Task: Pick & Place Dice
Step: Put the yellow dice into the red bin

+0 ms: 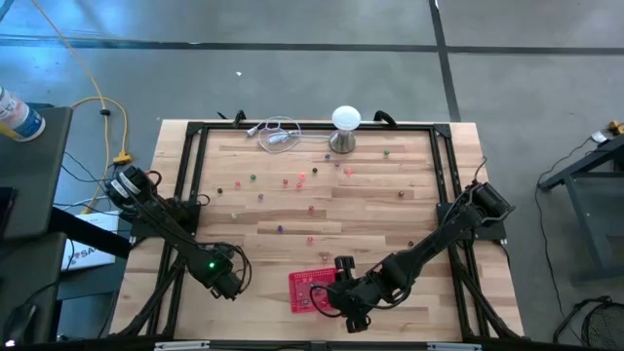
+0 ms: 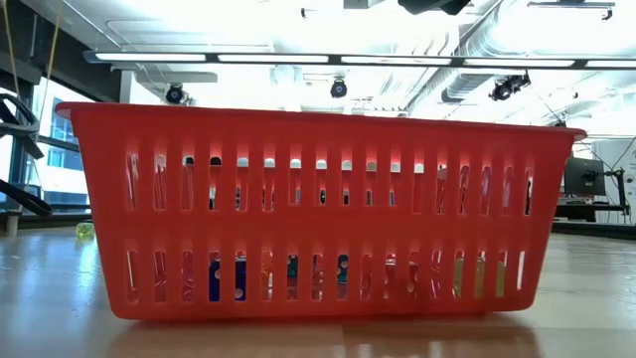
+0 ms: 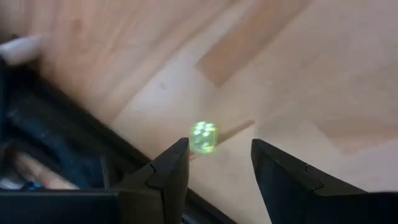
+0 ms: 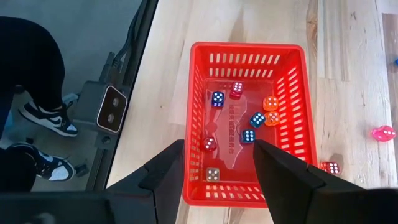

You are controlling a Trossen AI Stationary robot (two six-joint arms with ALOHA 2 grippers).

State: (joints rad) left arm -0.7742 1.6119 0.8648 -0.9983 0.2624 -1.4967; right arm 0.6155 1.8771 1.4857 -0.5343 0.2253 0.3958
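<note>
Small dice in mixed colours lie scattered over the wooden table [image 1: 322, 210], among them a red one [image 1: 302, 179]. Several more sit on the floor of the red mesh basket [image 4: 245, 124] [image 1: 307, 290] near the front edge. My right gripper [image 4: 217, 155] [image 1: 333, 297] hangs open above the basket's near end, with nothing between its fingers. My left gripper [image 3: 217, 155] [image 1: 224, 283] stands open at the front left, pointing steeply down. A green die [image 3: 204, 137] rests on the table just beyond its fingertips, nearer one finger, by the dark frame rail.
A white ball-topped metal stand [image 1: 345, 127] and a coiled cable [image 1: 278, 135] sit at the far edge. A black frame [image 1: 190, 175] borders the table. A pink die [image 4: 384, 132] and a red die [image 4: 329, 167] lie just outside the basket. A person's shoes [image 4: 40, 118] show beyond the table.
</note>
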